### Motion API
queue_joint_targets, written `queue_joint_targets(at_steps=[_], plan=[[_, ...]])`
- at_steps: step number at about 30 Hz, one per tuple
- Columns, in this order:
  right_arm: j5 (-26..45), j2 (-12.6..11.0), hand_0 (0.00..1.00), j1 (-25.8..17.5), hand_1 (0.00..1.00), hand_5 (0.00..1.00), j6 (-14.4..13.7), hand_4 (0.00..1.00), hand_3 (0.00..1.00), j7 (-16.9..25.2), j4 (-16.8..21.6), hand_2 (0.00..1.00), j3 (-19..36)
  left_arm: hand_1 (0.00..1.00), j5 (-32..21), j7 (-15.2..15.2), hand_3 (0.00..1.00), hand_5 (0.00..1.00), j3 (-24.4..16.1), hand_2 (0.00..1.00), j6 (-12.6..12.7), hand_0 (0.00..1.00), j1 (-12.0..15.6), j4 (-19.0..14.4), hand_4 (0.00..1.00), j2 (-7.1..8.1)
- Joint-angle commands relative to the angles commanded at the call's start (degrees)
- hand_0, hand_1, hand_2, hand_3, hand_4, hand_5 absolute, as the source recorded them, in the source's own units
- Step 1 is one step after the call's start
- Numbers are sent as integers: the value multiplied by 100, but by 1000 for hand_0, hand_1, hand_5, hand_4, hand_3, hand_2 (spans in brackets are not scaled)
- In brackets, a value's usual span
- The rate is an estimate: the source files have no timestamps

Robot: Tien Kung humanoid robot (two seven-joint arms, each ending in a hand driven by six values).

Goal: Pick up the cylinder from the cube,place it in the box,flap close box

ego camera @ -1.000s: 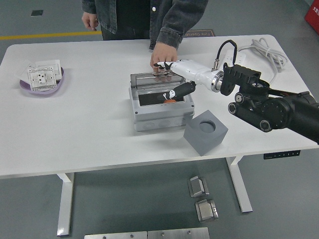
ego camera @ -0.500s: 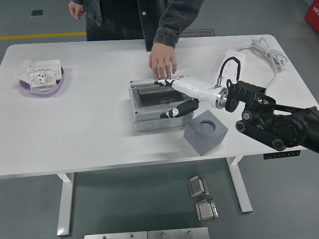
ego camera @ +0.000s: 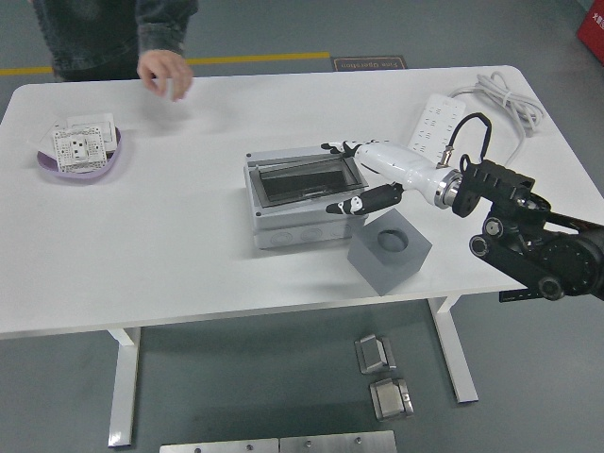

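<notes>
Head view shows your white right hand, fingers spread and empty, at the 3 o'clock edge of the closed grey plastic box; the cylinder isn't visible.

A white table on white legs stands on a grey floor. Behind the table a yellow floor line runs across; below its near edge lie metal plates.
</notes>
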Motion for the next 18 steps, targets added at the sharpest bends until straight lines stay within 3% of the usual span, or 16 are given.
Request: queue_joint_targets(at_steps=[4,9,14,18], plan=[[-380,-361,895,-491,845,633,-16,927,993,-99,424,903,750,713,401,73,651,182,-405,548,-15,680,53,2,493,-9],[-454,-708,894,-1145,837,642,-61,926,991,-105,1000,902,1807,712,507,88,650,180,-508,548,-36,679,110,2,491,-42],[63,-732,891,-1911,832,641,-254,924,993,248,1476,896,2915,710,354,12,650,179,-390,548,-30,680,126,2,490,-55],[687,-605,890,-2534,829,651,-361,927,988,693,1526,885,3688,712,300,-24,650,180,-359,548,-27,679,116,2,490,-51]])
